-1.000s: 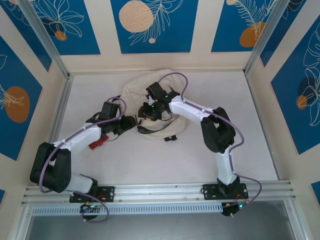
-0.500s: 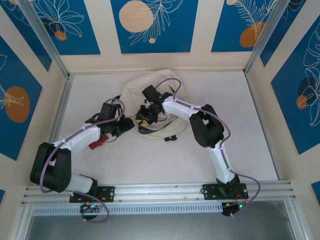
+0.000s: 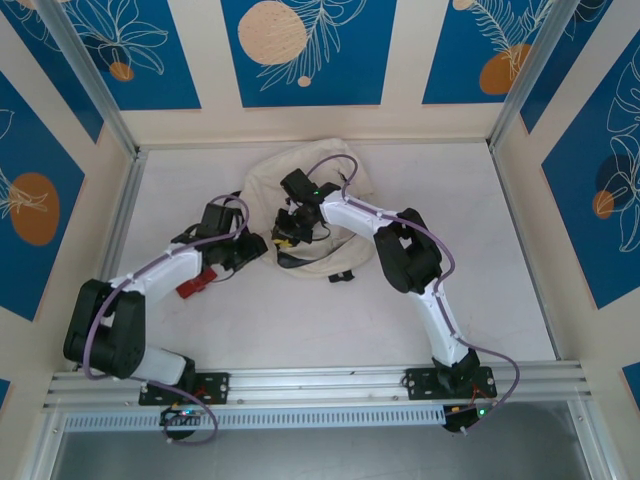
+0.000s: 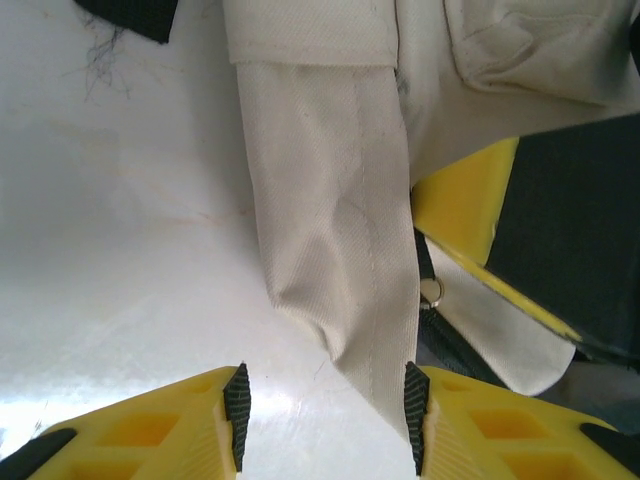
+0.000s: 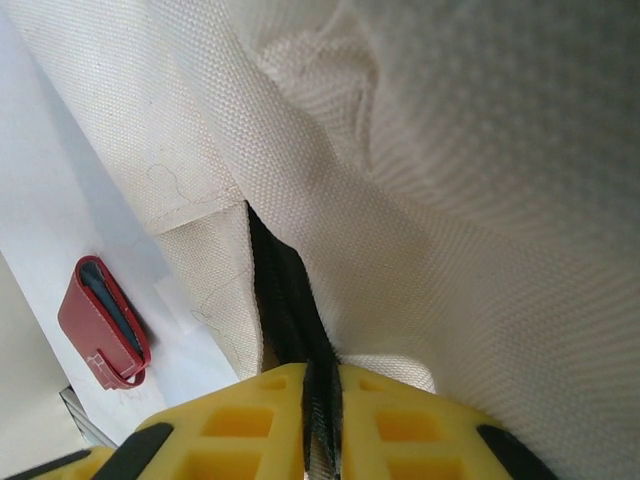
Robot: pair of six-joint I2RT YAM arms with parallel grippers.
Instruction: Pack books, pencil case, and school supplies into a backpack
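Slumped toward the back middle of the white table [image 3: 470, 260]: the cream backpack [image 3: 270, 185], black straps trailing off its near side. Reaching in over its near-left part, the right pincer [image 3: 283, 235]. Close up: yellow fingers [image 5: 250, 425] almost together, clamped on a black strap [image 5: 285, 300] running out from under a cream fold of the bag. Just beside the bag's left edge, the left pincer [image 3: 258, 250]. Standing open, black pads [image 4: 236, 405] apart, straddling the tip of a cream cloth flap [image 4: 335, 250] lying on the table. Brushing the right-hand pad, clear of the other, so not pinched. Flat on the table near the left arm, apart from the bag: a small red case [image 3: 197, 283], closed, with a blue-grey edge showing from the right wrist.
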